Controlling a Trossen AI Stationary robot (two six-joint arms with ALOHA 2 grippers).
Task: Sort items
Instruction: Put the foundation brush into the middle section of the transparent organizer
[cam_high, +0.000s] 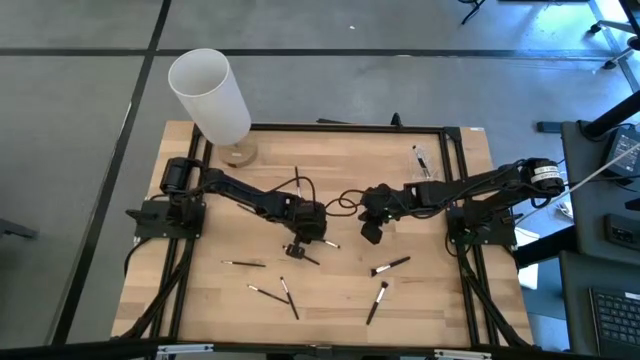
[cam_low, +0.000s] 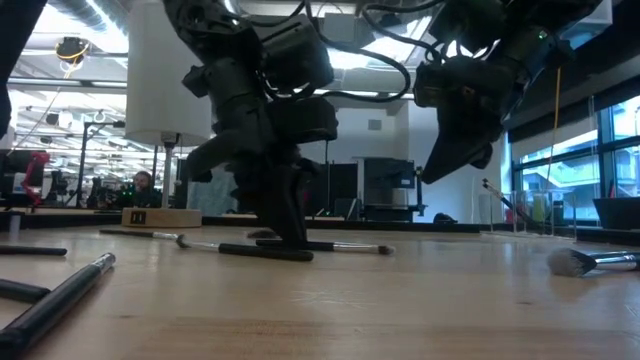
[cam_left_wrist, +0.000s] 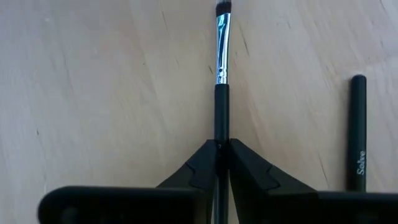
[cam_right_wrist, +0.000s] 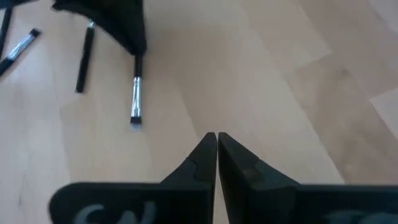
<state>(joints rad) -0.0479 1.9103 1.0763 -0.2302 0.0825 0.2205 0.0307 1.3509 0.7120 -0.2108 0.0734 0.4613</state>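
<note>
Several slim dark-handled makeup brushes lie flat on the wooden table (cam_high: 200, 200). My left gripper (cam_left_wrist: 222, 146) is down near the table's middle (cam_high: 302, 246), shut on one brush (cam_left_wrist: 222, 93) whose silver ferrule and dark tip point away from it. A second brush (cam_left_wrist: 357, 130) lies right beside it. My right gripper (cam_right_wrist: 216, 138) hangs shut above the table (cam_high: 368, 234), just right of the left one, with nothing between its fingers. My left gripper pinches the brush's dark handle (cam_left_wrist: 221, 132) between its two fingers, a little behind the ferrule. The fingers slant down from above and lie along the brush. In the low view the brush (cam_low: 345, 247) looks level at the table surface.
A tall white cylinder (cam_high: 210, 92) stands on a wooden base at the far left. Loose brushes lie near the front edge (cam_high: 243, 263), (cam_high: 288, 297), (cam_high: 377, 302), (cam_high: 390, 266) and at the far side (cam_high: 297, 181), (cam_high: 421, 160). Black rails (cam_high: 350, 128) frame the table.
</note>
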